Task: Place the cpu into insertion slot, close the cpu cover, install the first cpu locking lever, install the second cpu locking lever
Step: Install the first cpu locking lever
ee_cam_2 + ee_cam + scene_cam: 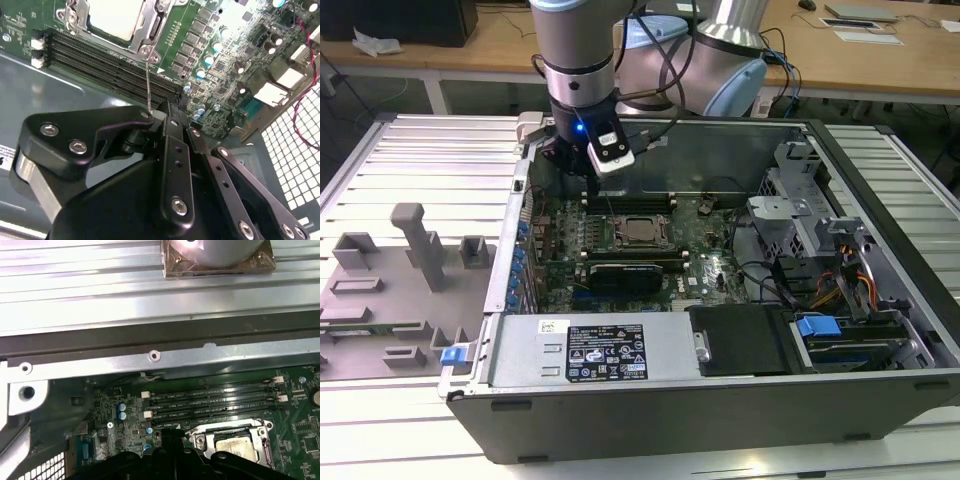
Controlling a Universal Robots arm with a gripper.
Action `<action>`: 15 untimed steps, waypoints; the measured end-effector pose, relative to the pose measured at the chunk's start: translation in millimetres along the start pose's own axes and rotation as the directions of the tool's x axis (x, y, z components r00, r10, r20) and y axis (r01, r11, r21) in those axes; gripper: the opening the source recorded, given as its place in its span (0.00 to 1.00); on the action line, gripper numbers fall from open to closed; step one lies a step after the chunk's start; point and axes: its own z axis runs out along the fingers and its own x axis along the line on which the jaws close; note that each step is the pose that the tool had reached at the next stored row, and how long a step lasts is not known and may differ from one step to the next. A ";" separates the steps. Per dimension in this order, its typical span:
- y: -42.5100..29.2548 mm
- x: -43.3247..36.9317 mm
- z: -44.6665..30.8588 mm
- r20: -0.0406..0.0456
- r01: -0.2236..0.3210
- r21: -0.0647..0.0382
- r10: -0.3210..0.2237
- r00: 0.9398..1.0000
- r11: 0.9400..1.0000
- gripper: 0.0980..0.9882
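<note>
- The open case point(650, 420) lies on its side, with the board point(710, 268) facing up.
- The power supply point(520, 360) carries a black label point(605, 350) with small white print and marks. I cannot read any word of it.
- The gripper point(161, 114) hangs over the board, just beside the memory slots point(100, 62). Its fingers look almost fully closed, pinching the free end of the lever.
- The slot point(642, 218) sits near the middle of the board.
- The cover point(144, 30) seems to lie flat on the slot, so I judge that step done.
- The cpu point(112, 17) is seated in the slot, and its pale top shows through the cover's window.
- The lever point(148, 80), a thin rod, runs from the cover's corner to the fingertips. I judge that a lever step is in hand, but I cannot tell which of the two. The move calls for a firm pinch and a swing about the hinge, without bending the rod.
</note>
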 end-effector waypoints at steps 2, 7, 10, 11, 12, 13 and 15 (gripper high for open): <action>0.0 0.0 0.0 0.000 0.000 0.000 0.000 1.000 1.000 0.01; 1.2 -12.4 0.9 0.000 0.000 0.000 0.000 1.000 1.000 0.01; 3.5 -34.5 2.8 -0.002 0.000 0.000 0.000 1.000 1.000 0.01; 4.0 -40.0 3.2 -0.002 0.000 0.000 0.000 1.000 1.000 0.01; 4.4 -44.3 3.6 -0.002 0.000 0.000 0.000 1.000 1.000 0.01; 5.0 -50.0 4.0 -0.003 -0.001 0.000 0.001 1.000 1.000 0.01; 6.1 -59.8 4.8 -0.004 -0.001 0.000 0.001 1.000 1.000 0.01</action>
